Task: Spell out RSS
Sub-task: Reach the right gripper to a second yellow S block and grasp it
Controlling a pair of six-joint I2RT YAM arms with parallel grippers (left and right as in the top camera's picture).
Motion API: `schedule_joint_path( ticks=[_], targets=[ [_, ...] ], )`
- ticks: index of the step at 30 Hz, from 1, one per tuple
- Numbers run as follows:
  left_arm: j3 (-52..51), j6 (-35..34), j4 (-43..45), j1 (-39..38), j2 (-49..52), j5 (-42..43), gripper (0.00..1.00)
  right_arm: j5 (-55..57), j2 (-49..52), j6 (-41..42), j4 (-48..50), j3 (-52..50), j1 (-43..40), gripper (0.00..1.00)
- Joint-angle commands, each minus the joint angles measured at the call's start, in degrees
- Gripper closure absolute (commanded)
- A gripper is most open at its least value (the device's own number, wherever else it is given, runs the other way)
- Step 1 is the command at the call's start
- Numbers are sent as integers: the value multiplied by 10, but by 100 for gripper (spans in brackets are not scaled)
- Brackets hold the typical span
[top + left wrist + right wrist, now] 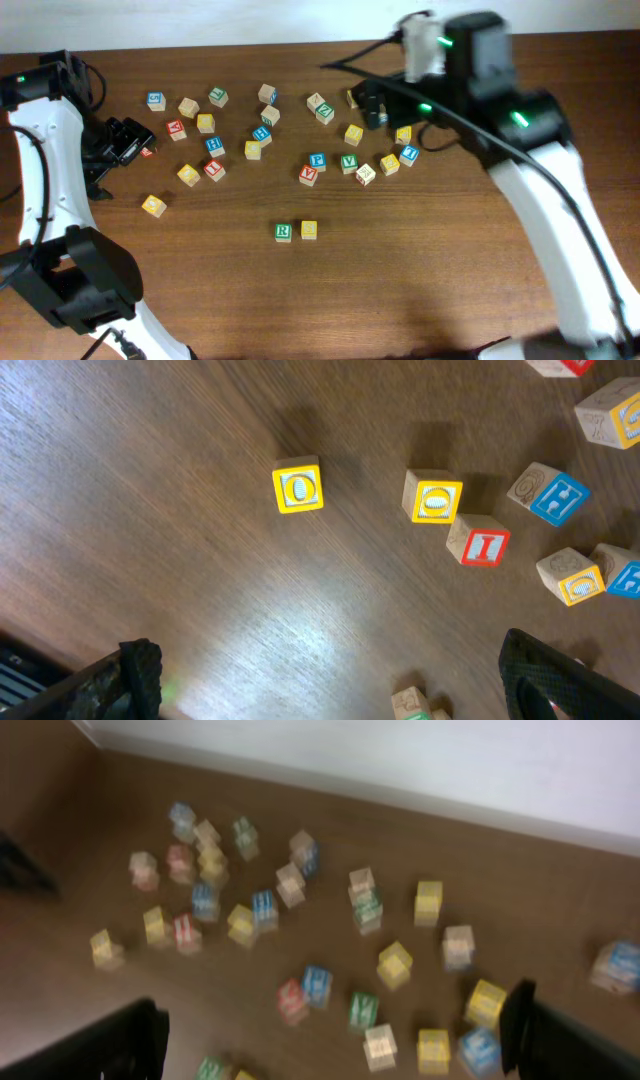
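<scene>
The green R block (283, 231) lies mid-worktop (420, 280), a yellow block (309, 229) just beside it. Our right gripper (374, 106), wide and empty, hangs over the rear cluster (353, 134). We verify an S face, then centre that block between the fingers. The left gripper (127, 143) is likewise wide and empty.

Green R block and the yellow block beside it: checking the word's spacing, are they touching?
Apart. The overhead view shows a thin gap between the green R block and the yellow block.
</scene>
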Motion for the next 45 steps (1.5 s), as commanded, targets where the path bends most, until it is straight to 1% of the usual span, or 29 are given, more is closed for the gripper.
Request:
schedule_joint_path(
  ticks=[1, 2, 3, 4, 5, 6, 9, 11, 12, 15, 16, 18, 21, 23, 25, 26, 28, 31, 38, 39, 42, 45],
  targets=[
    [3, -6, 0, 0, -8, -2, 1, -111, 108, -7, -16, 49, 21, 2],
    [2, -6, 0, 0, -8, -2, 1, -152, 132, -7, -30, 48, 21, 2],
    [3, -6, 0, 0, -8, -2, 1, -141, 167, 18, -3, 48, 20, 2],
    [2, -6, -1, 0, -8, -2, 1, -97, 183, 91, 6, 48, 18, 0],
    [2, -6, 0, 0, -8, -2, 1, -26, 196, 194, 5, 48, 16, 10],
    [3, -6, 0, 0, -8, -2, 1, 33, 213, 259, 6, 47, 16, 12],
    [2, -6, 0, 0, -8, -2, 1, 148, 264, 355, 13, 47, 32, 12],
    [2, -6, 0, 0, -8, -2, 1, 196, 301, 403, 16, 47, 46, 13],
    [2, -6, 0, 0, -8, -2, 1, 213, 311, 414, 24, 47, 49, 13],
    [3, -6, 0, 0, -8, -2, 1, 226, 348, 421, 67, 47, 49, 19],
    [2, -6, 0, 0, -8, -2, 1, 226, 362, 420, 85, 47, 49, 19],
    [2, -6, 0, 0, -8, -2, 1, 226, 375, 421, 97, 47, 49, 25],
    [3, -6, 0, 0, -8, -2, 1, 238, 399, 421, 111, 47, 49, 25],
    [3, -6, 0, 0, -8, -2, 1, 236, 409, 421, 123, 47, 49, 31],
    [3, -6, 0, 0, -8, -2, 1, 236, 423, 421, 129, 47, 49, 33],
    [3, -6, 0, 0, -8, -2, 1, 236, 428, 421, 129, 47, 49, 36],
    [3, -6, 0, 0, -8, -2, 1, 250, 430, 420, 129, 47, 48, 50],
    [3, -6, 0, 0, -8, -2, 1, 249, 430, 420, 126, 47, 49, 59],
    [2, -6, 0, 0, -8, -2, 1, 247, 430, 420, 101, 47, 49, 61],
    [2, -6, 0, 0, -8, -2, 1, 247, 430, 420, 100, 47, 49, 67],
    [3, -6, 0, 0, -8, -2, 1, 245, 430, 419, 99, 48, 49, 71],
    [3, -6, 0, 0, -8, -2, 1, 244, 412, 367, 93, 48, 49, 72]
  ],
)
